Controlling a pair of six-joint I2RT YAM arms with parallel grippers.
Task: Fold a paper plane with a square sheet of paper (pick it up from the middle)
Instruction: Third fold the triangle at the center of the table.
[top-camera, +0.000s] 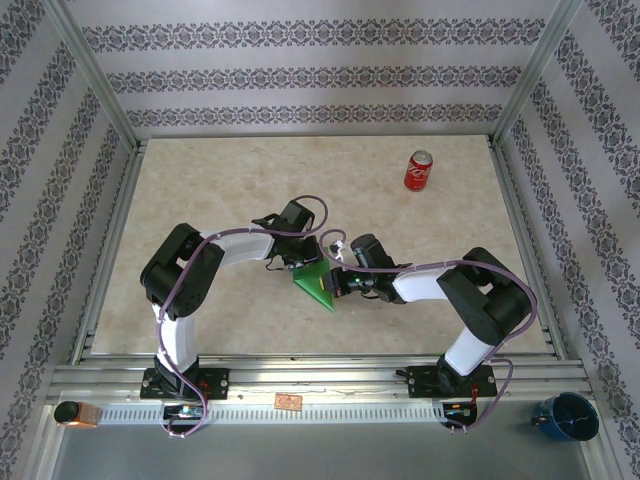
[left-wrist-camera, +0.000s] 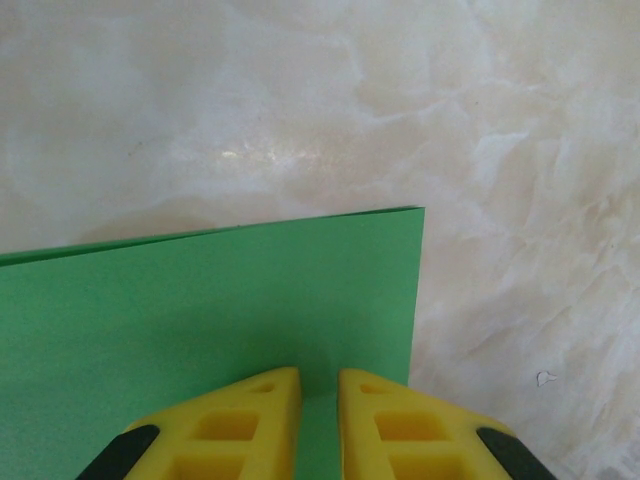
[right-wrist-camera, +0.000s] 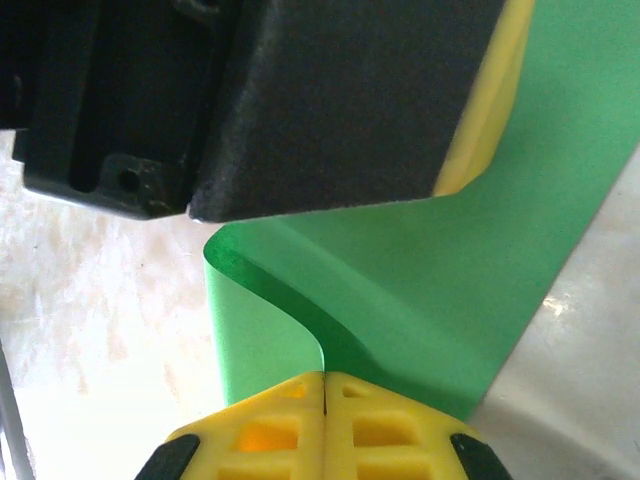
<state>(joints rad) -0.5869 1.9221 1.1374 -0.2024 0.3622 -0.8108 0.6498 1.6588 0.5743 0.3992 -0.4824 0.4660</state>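
Marbled bench (top-camera: 200, 180) lies below the square sheet of paper (top-camera: 317, 283), which rests on it with a curled part lifted in my right fingers. My left fingers (left-wrist-camera: 250, 420) sit just over the sheet and my right fingers (right-wrist-camera: 385, 420) clamp its curled bend. I'd align the edges squarely before creasing.

The white-and-black left arm (top-camera: 178, 300) and right arm (top-camera: 480, 300) both bend inward from their bases, elbows raised and wrists angled down toward each other. The left tool (left-wrist-camera: 320, 400) holds its yellow fingers a sliver apart, just over the thin bright green sheet of paper (right-wrist-camera: 420, 290). The right tool (right-wrist-camera: 325, 392) has its fingertips pressed flush together on the same sheet, just beside the left tool's black body.
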